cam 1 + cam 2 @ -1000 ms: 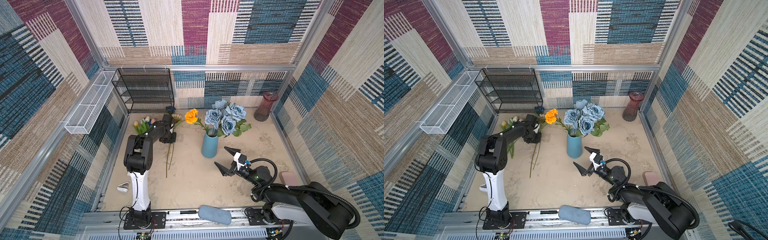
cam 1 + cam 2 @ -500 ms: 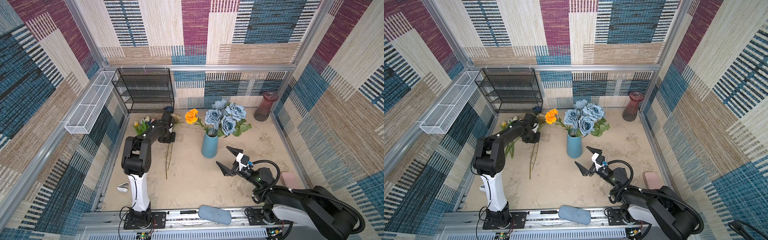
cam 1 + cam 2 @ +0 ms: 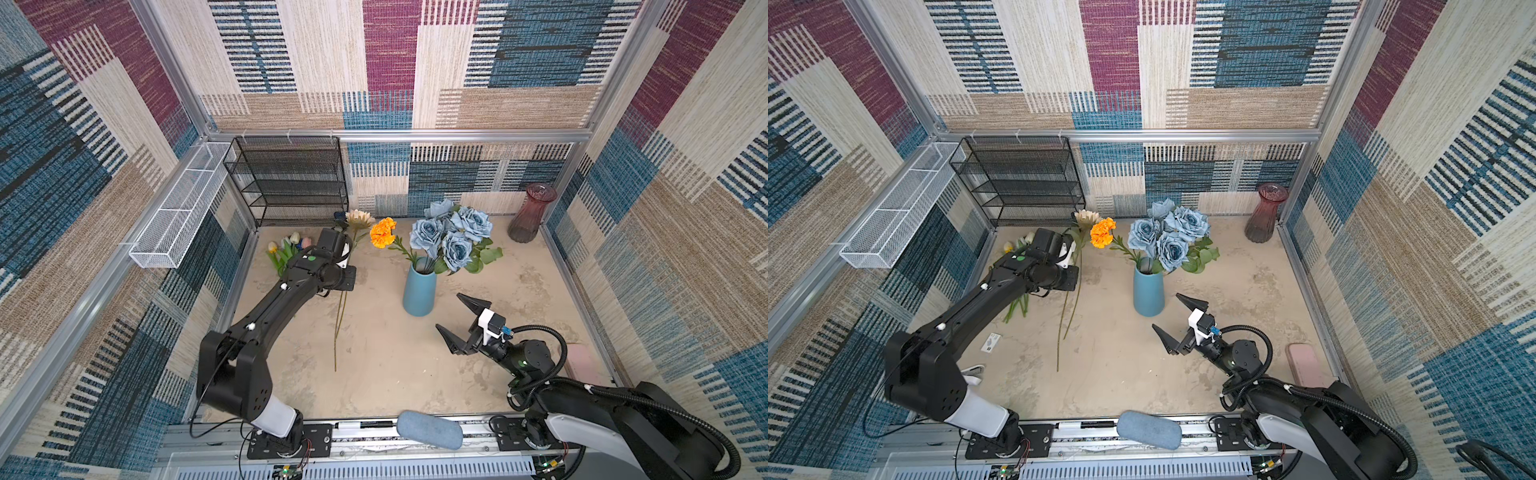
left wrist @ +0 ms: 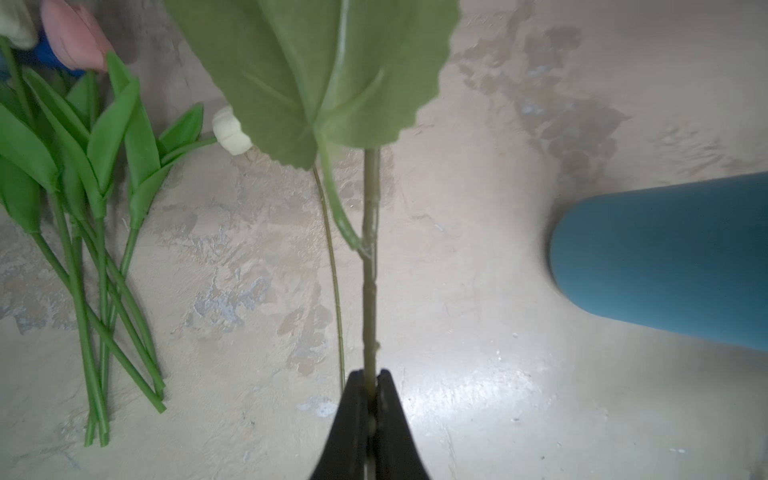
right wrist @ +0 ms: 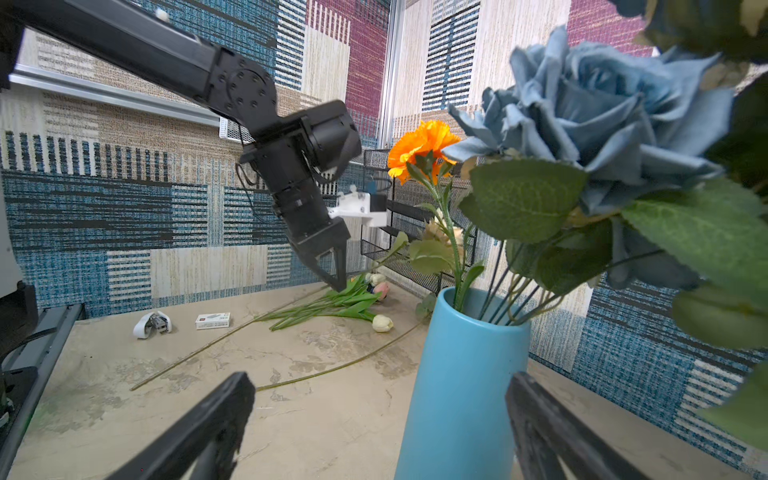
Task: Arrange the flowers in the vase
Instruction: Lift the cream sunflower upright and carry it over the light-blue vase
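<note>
The left arm reaches toward the upper left of the counter, and in the left wrist view the left jaws are pressed together on a green stem just below a broad leaf. In both top views that stem appears to belong to the cream sunflower, whose head sits above the wrist near the black wire shelf. The stem's long lower end runs down across the counter. A second, thinner stem lies just beside it.

The tulips lie in a loose bunch on the counter at its upper left, partly behind the arm.

The blue vase stands upright at the middle of the counter. It holds the dusty-blue roses and the orange marigold, which leans out to the left.

The right arm points at the vase from the lower right. The right jaws are spread wide and hold nothing, hanging near the vase base without touching it.

A dark red glass vase stands in the upper right corner.
</note>
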